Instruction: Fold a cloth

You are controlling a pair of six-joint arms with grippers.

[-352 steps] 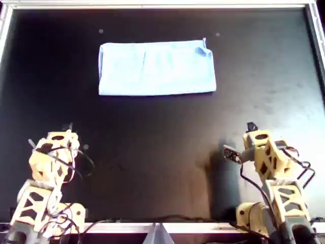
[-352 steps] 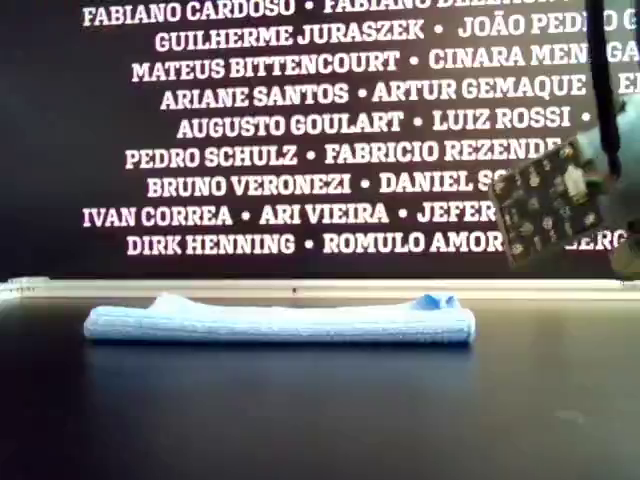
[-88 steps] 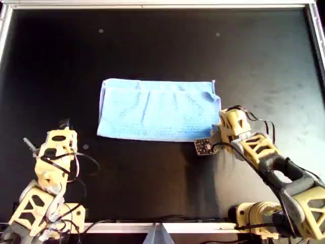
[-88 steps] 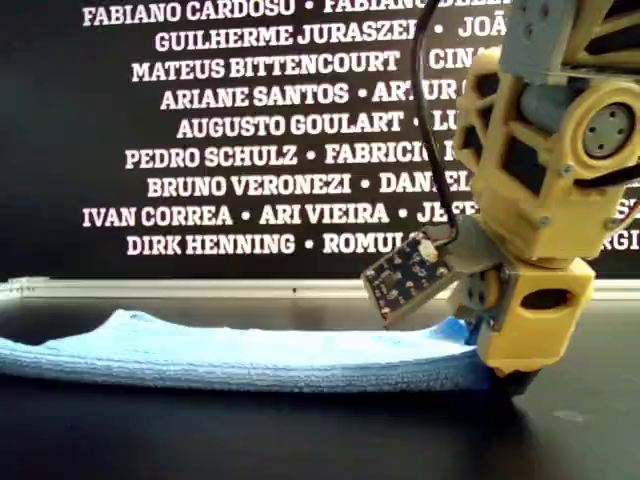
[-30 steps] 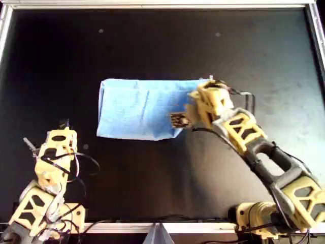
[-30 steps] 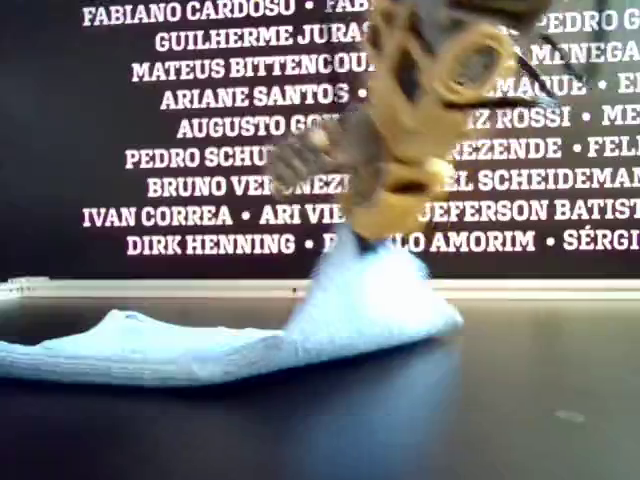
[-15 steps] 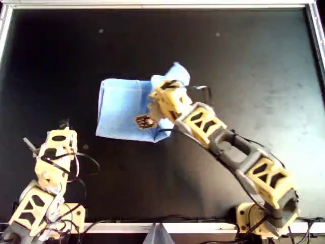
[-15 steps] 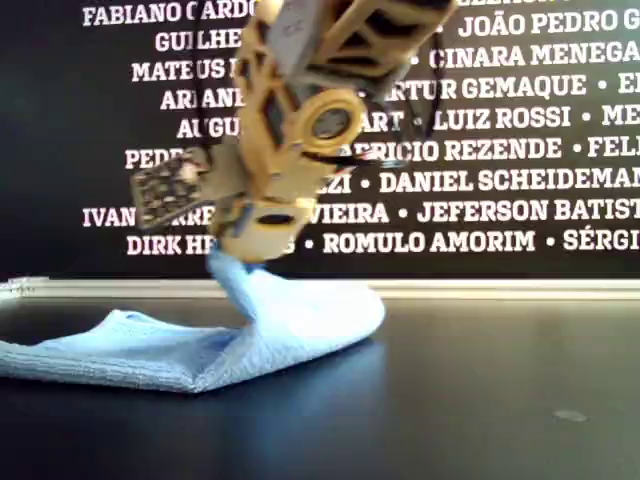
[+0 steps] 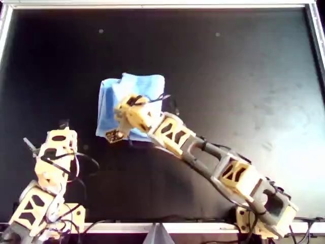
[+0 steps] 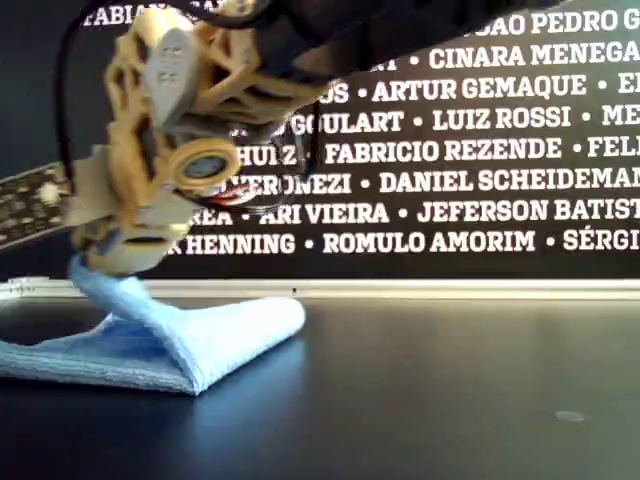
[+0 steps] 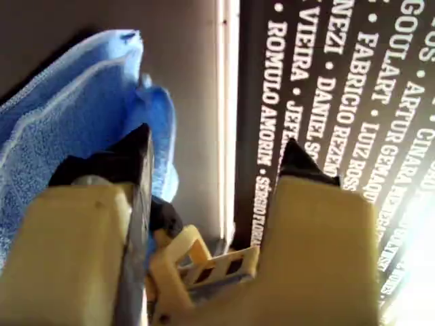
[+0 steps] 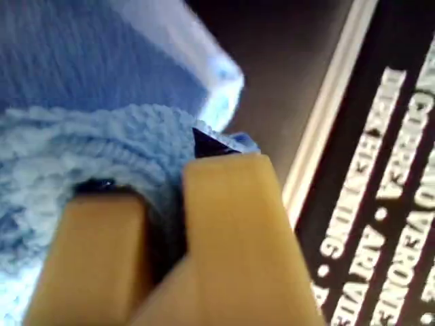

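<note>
Black bench (image 9: 244,71) with pale rim, dark wall of white printed names behind in the exterior view. One item only: light blue cloth (image 9: 144,86), left of centre in the overhead view.

Right arm stretched diagonally across the bench from the overhead view's lower right. Right gripper (image 9: 123,118) over the cloth's left part as the overhead view shows it. Fingers (image 12: 224,224) clenched on a bunched edge of fabric, pile visibly pinched between them in the right wrist view. In the exterior view, held edge lifted off the bench below the gripper (image 10: 120,258), cloth (image 10: 215,335) sloping from there to a rounded fold line on the exterior view's right, lower layer lying flat beneath.

Left gripper (image 9: 65,125) parked near the overhead view's lower left, apart from the cloth. Fingers (image 11: 139,159) spread, nothing between them; cloth (image 11: 75,115) only in the background of that view.

Progress, as a judgement: fold well advanced. Cloth reads as a compact, roughly square stack rather than a spread sheet, carried edge nearly above the far edge. Left to do: lower the held edge onto the layer beneath, line up edges, let go, withdraw. Top layer not yet flat; alignment of corners under the gripper hidden, cannot tell.
</note>
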